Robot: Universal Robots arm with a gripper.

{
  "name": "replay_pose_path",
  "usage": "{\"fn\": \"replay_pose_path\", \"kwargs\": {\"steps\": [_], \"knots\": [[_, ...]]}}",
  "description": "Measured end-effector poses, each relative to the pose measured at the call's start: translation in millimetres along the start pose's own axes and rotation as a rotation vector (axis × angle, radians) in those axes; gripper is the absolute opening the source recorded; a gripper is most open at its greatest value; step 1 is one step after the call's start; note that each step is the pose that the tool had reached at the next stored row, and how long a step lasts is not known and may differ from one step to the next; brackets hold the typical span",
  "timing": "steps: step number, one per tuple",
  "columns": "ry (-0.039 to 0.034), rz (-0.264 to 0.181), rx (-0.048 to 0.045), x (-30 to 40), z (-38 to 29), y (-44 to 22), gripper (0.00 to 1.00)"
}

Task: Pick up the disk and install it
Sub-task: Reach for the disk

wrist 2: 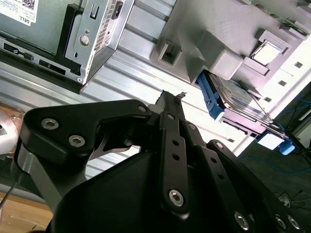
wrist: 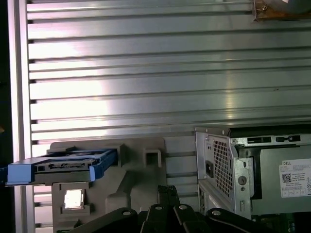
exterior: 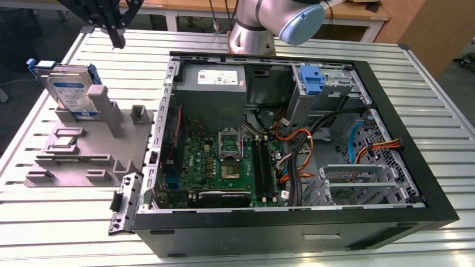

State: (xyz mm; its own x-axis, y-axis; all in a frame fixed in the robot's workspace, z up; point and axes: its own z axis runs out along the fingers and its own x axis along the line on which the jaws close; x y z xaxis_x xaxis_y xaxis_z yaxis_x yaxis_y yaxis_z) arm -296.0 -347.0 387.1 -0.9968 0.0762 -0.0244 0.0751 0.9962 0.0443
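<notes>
The disk [exterior: 71,92] stands on edge in a grey holder [exterior: 82,158] on the slatted table, at the exterior view's left. It is a silver-grey drive with a white-and-blue label and a blue bracket around it. Both wrist views show the disk [wrist 2: 233,99] [wrist: 63,166] edge-on in that holder. My gripper [exterior: 117,40] hangs in the air beyond the disk, apart from it. Its black fingers [wrist 2: 170,99] [wrist: 167,190] are shut together with nothing between them.
An open black computer case [exterior: 386,189] lies beside the holder, with the motherboard [exterior: 222,161], cables and a grey power supply [exterior: 215,78] inside. A blue caddy [exterior: 312,78] sits in the drive bay at the case's far end. The arm's base [exterior: 252,33] stands behind the case.
</notes>
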Motion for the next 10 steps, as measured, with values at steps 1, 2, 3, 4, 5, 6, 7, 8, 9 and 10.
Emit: {"fn": "replay_pose_path", "kwargs": {"steps": [1, 2, 3, 4, 5, 6, 7, 8, 9, 10], "knots": [[0.0000, 0.000, 0.0000, 0.3, 0.0, 0.0, 0.10], [-0.0001, 0.000, 0.0000, 0.7, 0.0, -0.1, 0.10], [0.0000, 0.000, 0.0000, 1.1, 0.0, -0.1, 0.10], [0.0000, 0.000, 0.0000, 1.4, 0.0, -0.1, 0.10], [0.0000, 0.000, 0.0000, 1.8, 0.0, -0.1, 0.10], [-0.0001, 0.000, 0.0000, 2.1, 0.0, -0.2, 0.10], [0.0000, 0.000, 0.0000, 2.5, 0.0, -0.2, 0.10], [-0.0001, 0.000, 0.0000, 2.8, 0.0, -0.2, 0.10], [0.0000, 0.000, 0.0000, 3.1, 0.0, -0.2, 0.10], [0.0000, 0.000, 0.0000, 3.5, -0.1, -0.3, 0.10]]}}
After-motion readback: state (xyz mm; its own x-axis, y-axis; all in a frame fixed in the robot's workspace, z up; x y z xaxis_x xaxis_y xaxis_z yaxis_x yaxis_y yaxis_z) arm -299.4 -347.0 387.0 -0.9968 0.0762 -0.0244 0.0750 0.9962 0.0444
